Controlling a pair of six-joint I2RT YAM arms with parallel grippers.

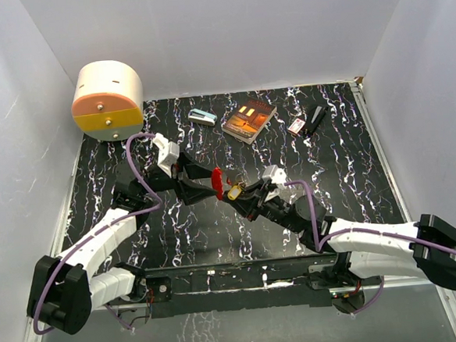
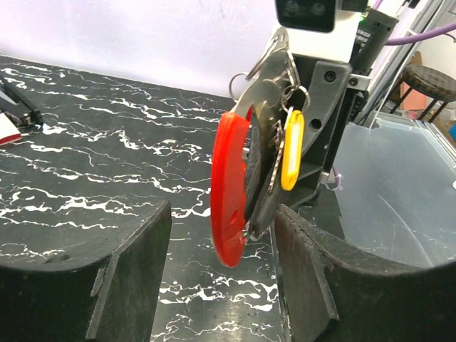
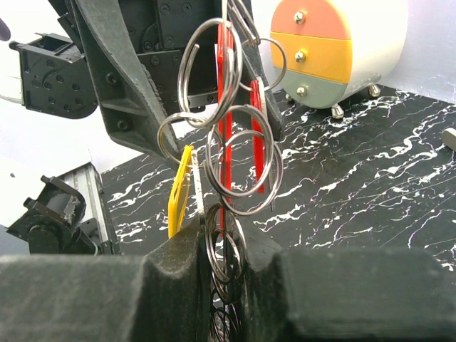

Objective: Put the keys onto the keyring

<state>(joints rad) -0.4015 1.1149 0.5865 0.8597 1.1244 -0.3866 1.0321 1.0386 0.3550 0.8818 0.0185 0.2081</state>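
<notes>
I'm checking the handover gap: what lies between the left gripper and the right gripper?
Only the keys themselves: a red key and a yellow key hanging on steel rings. The top view shows it best.

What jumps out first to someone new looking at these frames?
Mid-table, a dangling cluster of steel rings is pinched in the right gripper's shut jaws. A red key hangs from it between the left gripper's open jaws, with a yellow key beside it. In the far-left corner stands a round drawer unit with orange and yellow fronts.
</notes>
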